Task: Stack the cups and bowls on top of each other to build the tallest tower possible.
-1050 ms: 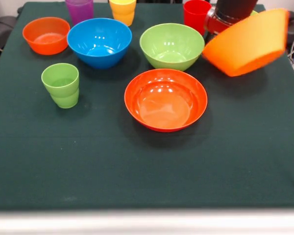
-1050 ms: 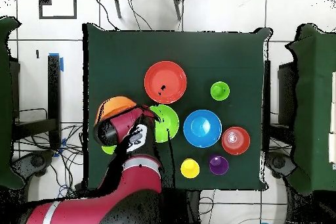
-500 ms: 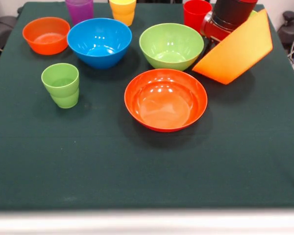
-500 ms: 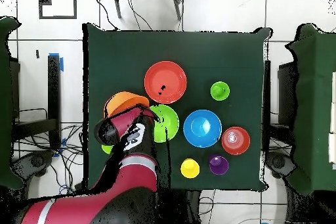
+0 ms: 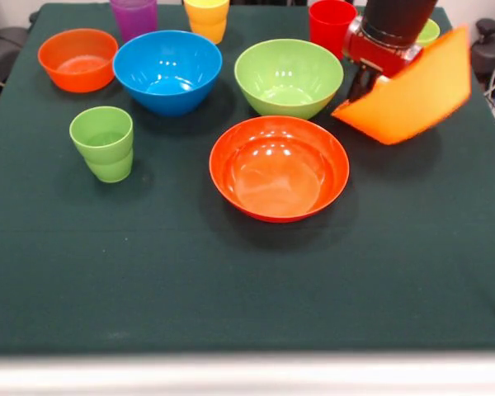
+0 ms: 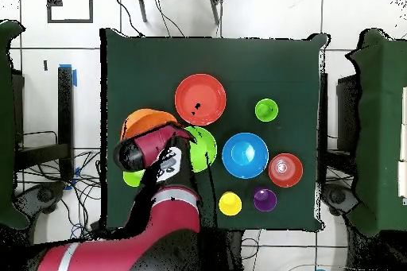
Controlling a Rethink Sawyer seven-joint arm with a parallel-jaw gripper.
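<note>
My gripper (image 5: 370,86) is shut on the rim of the large orange-yellow bowl (image 5: 411,86), which hangs steeply tilted at the right, just beside the green bowl (image 5: 289,77). In the overhead view that bowl (image 6: 141,121) peeks out from under the arm. The wide red-orange bowl (image 5: 279,167) sits mid-table, with the blue bowl (image 5: 167,70) and small orange bowl (image 5: 78,59) at the far left. One light green cup (image 5: 104,143) stands alone on the left. Purple (image 5: 134,16), yellow (image 5: 206,18) and red (image 5: 330,25) cups line the far edge. Another light green cup (image 5: 430,31) shows behind the arm.
Every bowl and cup but the held orange-yellow bowl stands singly on the dark green tablecloth (image 5: 231,280). The red arm (image 6: 171,204) reaches in over the table's edge beside the green bowl (image 6: 203,149).
The held orange-yellow bowl has shifted a little toward the green bowl and tipped steeper. The other bowls and cups have not moved.
</note>
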